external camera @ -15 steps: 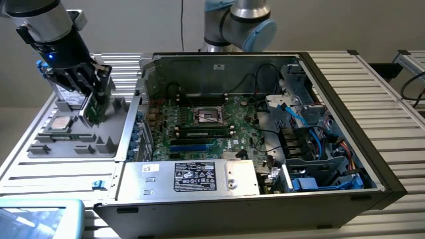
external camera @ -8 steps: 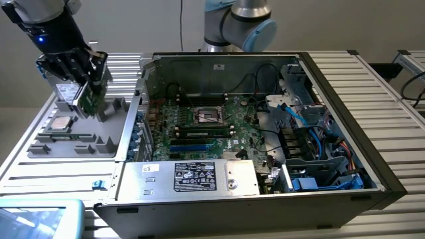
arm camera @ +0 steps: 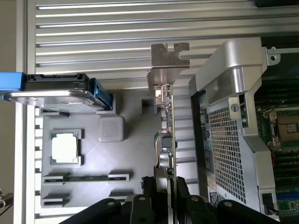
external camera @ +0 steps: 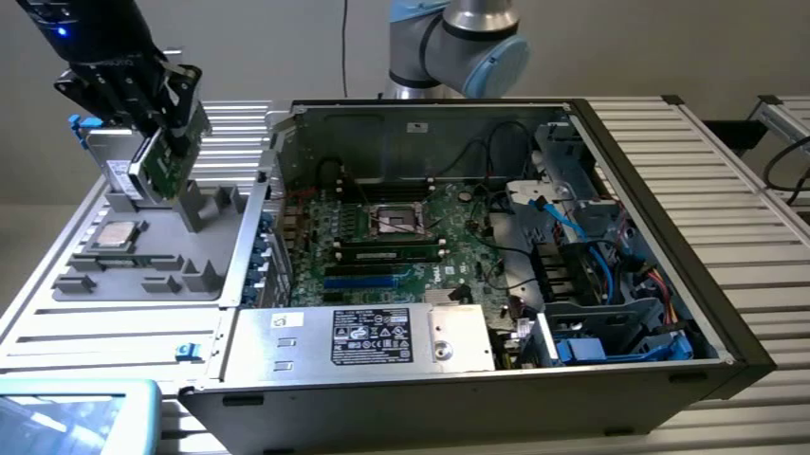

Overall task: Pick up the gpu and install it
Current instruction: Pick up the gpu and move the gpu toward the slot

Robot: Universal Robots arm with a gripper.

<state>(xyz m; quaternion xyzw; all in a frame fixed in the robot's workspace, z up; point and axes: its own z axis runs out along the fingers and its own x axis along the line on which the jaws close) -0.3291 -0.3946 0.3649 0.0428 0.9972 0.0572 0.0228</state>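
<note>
Soft, even light with pale glare on the ribbed table; the computer case is dimmer inside.

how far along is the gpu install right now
Done: the gripper is clamped on the gpu, a flat green circuit card with a silver end bracket. In hand: the card hangs upright over the grey moulded parts tray, at the exterior view's left. Left: it is not yet in the open black computer case; the blue slots on the green motherboard hold no card.

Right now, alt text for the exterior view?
The gripper clamps the gpu upright over a grey parts tray at the exterior view's left. An open computer case, motherboard exposed, lies toward the exterior view's right.
</note>
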